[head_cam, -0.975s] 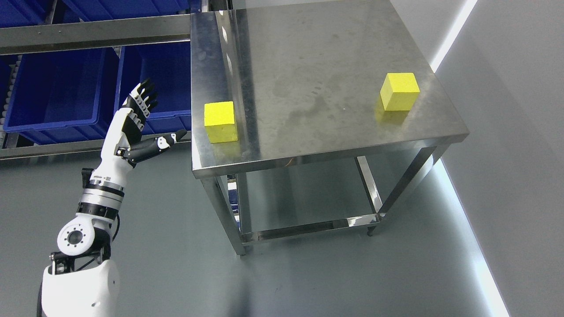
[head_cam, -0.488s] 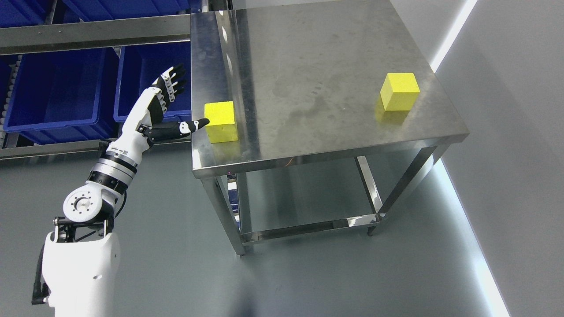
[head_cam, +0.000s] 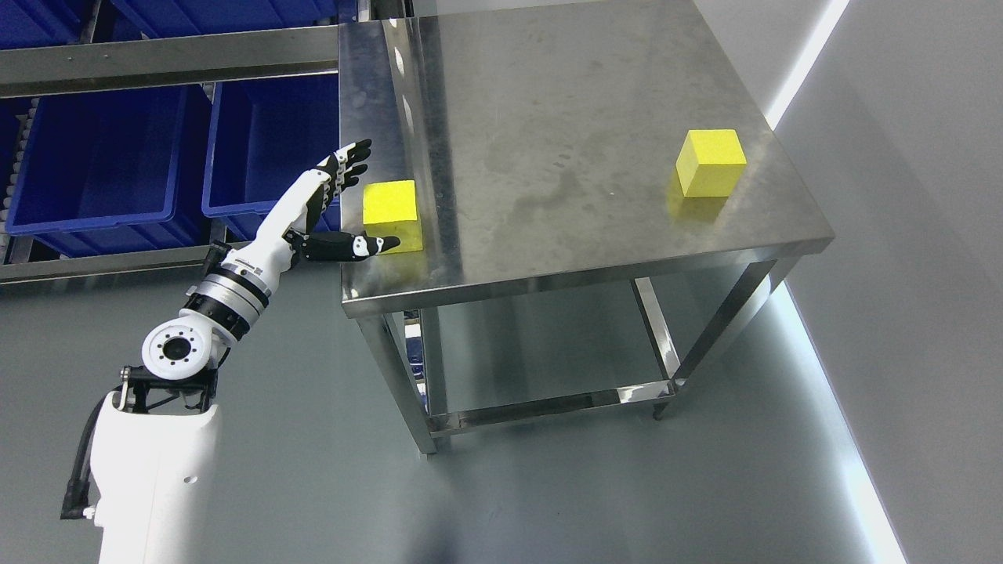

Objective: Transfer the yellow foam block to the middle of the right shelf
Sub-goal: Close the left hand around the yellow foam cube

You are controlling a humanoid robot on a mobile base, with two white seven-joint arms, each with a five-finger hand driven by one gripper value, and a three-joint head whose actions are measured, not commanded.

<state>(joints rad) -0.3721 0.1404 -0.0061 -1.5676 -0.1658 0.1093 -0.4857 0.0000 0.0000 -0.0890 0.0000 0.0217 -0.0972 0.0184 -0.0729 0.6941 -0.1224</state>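
A yellow foam block (head_cam: 392, 211) stands at the left front of the steel table (head_cam: 564, 149). A second yellow foam block (head_cam: 710, 161) stands at the table's right edge. My left hand (head_cam: 356, 205) is open at the near block's left side. Its fingers (head_cam: 345, 168) are spread beyond the block's far left corner and the thumb (head_cam: 368, 245) lies across its front face. The fingers are not closed around the block. My right arm is out of view.
Blue bins (head_cam: 102, 157) sit on a rack (head_cam: 157, 55) to the left of the table. The table has lower crossbars (head_cam: 541, 352). Grey floor lies in front, and a grey wall (head_cam: 925, 196) is at the right.
My left arm has reached right and forward from beside the bins to the near block. The open hand now brackets the block's left side. Both blocks have stayed put.
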